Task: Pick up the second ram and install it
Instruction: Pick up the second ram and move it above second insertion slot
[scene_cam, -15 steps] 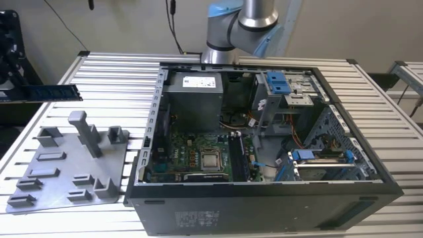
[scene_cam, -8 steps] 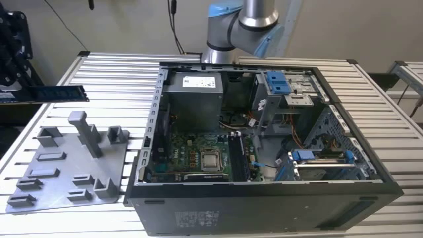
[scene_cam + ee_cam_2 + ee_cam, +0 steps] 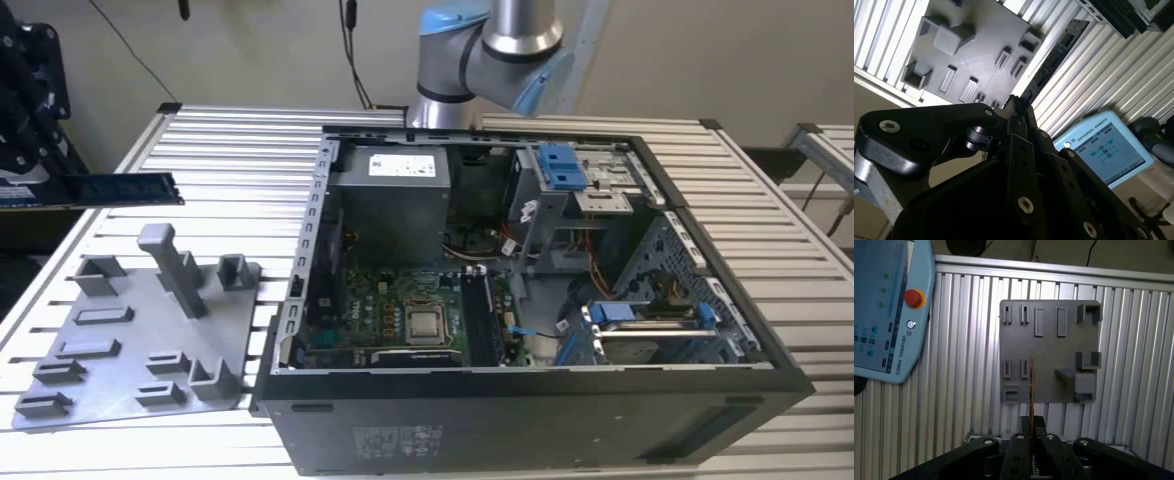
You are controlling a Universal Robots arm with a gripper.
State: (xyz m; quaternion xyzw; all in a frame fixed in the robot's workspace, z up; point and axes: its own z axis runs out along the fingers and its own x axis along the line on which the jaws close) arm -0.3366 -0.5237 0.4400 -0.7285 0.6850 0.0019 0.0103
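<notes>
Pincer (image 3: 1032,427) clenched on the second ram (image 3: 102,190), held level in the air over the grey tray (image 3: 127,345), near the desk's (image 3: 227,140) edge at the exterior view's left. Open computer case (image 3: 534,420) sits beside the tray.

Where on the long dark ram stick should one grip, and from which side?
The long, flat dark ram stick is thin: probably pinch its two flat faces near the middle of its length, coming from above over one long edge. The gripper holds it so, short ends free.
</notes>
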